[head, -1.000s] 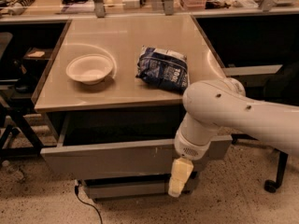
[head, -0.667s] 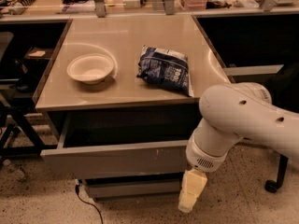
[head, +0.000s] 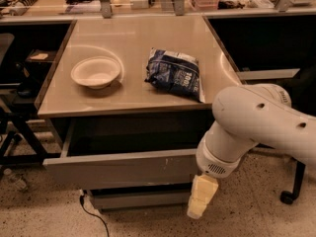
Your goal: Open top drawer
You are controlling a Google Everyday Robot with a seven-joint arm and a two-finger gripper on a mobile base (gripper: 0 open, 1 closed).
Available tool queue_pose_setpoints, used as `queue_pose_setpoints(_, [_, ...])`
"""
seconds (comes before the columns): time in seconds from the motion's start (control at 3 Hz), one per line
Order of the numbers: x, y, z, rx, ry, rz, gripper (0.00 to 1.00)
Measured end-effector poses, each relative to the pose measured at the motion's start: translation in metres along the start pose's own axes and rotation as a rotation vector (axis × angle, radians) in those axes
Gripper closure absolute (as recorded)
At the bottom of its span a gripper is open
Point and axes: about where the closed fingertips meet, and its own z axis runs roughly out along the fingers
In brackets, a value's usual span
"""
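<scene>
The top drawer (head: 118,168) is the wide grey metal drawer under the tabletop. It stands pulled out toward me, with pale scuff marks right of centre on its flat front, and its inside is dark. My gripper (head: 201,203) hangs below the white arm (head: 256,127) at the drawer's right end, in front of and below the front panel. It is apart from the drawer front and holds nothing that I can see.
On the beige tabletop (head: 133,43) sit a white bowl (head: 96,72) at left and a dark blue snack bag (head: 174,74) at right. A narrower grey drawer (head: 138,199) sits below the top one. A black cable (head: 91,214) lies on the speckled floor.
My arm and gripper have moved right and slightly up, away from the drawer front. The drawer stays pulled out as before.
</scene>
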Motion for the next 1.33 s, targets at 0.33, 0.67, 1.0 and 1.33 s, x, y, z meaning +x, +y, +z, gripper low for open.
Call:
queue_pose_setpoints(0.33, [-0.007, -0.012, -0.006, 0.034, -0.013, -0.012, 0.00])
queue_pose_setpoints(0.67, [-0.010, -0.018, 0.012, 0.025, 0.004, -0.016, 0.00])
queue_pose_setpoints(1.0, [-0.015, -0.027, 0.031, 0.009, 0.013, -0.023, 0.00])
queue_pose_setpoints(1.33, [-0.022, -0.042, 0.037, 0.016, 0.020, -0.041, 0.00])
